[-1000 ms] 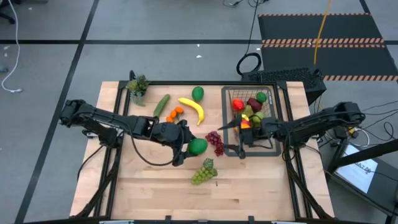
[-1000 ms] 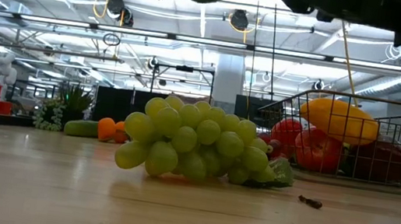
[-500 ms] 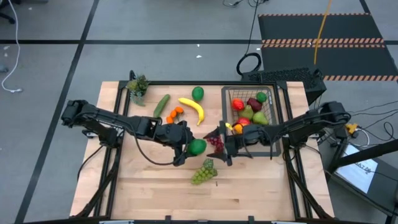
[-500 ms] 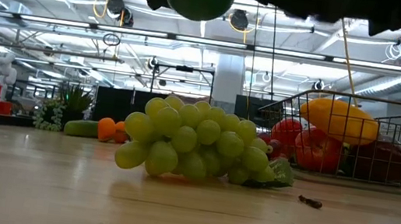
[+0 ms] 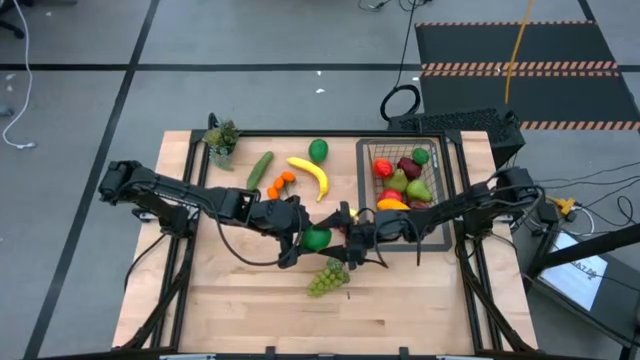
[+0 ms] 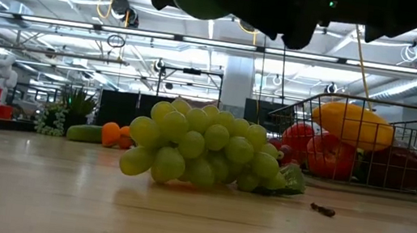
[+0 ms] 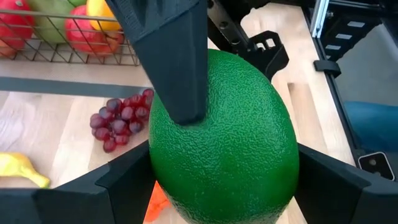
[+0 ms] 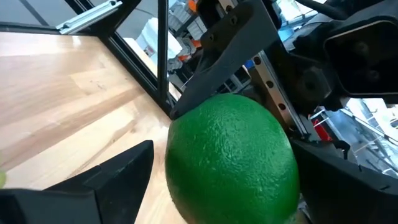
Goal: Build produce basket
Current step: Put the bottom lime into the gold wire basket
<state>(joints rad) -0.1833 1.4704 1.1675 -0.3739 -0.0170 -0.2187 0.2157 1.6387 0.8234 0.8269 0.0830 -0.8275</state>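
Green citrus fruit sits clamped in the left claw (image 5: 306, 238); the right claw (image 5: 347, 237) has swung over from the basket (image 5: 362, 180), jaws wide around it — a handover looks imminent.

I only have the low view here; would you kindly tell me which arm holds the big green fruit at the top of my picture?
Observer: The left gripper is shut on the round, pebbly-skinned green fruit, above the middle of the table.
Operator: Thank you. Is the right arm anywhere near it?
Observer: Yes. The right gripper is open, with its fingers on either side of that same fruit.
Operator: And what lies close by that I cannot see?
Observer: A bunch of purple grapes lies just outside the dark wire-mesh basket.
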